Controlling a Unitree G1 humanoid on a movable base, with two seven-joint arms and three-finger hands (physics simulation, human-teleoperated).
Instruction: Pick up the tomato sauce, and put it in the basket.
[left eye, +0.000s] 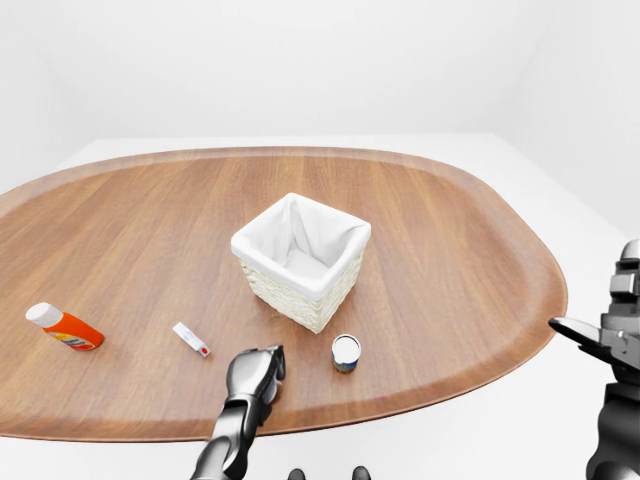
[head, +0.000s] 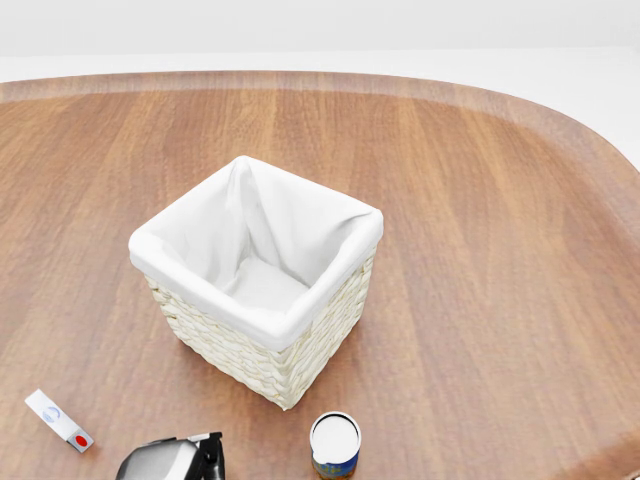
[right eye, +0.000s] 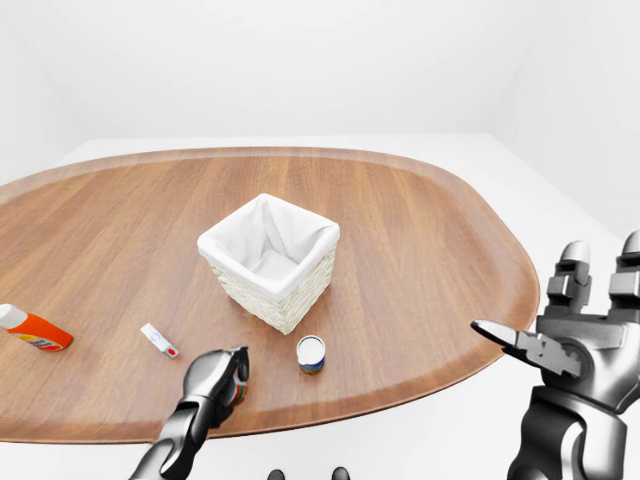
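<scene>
My left hand (left eye: 258, 370) is at the table's near edge, in the lower middle of the left-eye view, with its fingers curled shut around a small thing. A red and green sliver of that thing, seemingly the tomato sauce can (right eye: 240, 391), shows at the hand's right side in the right-eye view; the rest is hidden. The white-lined wicker basket (left eye: 300, 262) stands in the middle of the table, above and right of the hand. My right hand (right eye: 560, 310) is open with its fingers spread, off the table's right edge.
A small can with a white top and blue label (left eye: 346, 353) stands to the right of my left hand, below the basket. A small white tube with a red end (left eye: 190, 339) lies left of the hand. An orange bottle with a white cap (left eye: 64, 326) lies at the far left. The oval wooden table (left eye: 450, 250) has a raised rim.
</scene>
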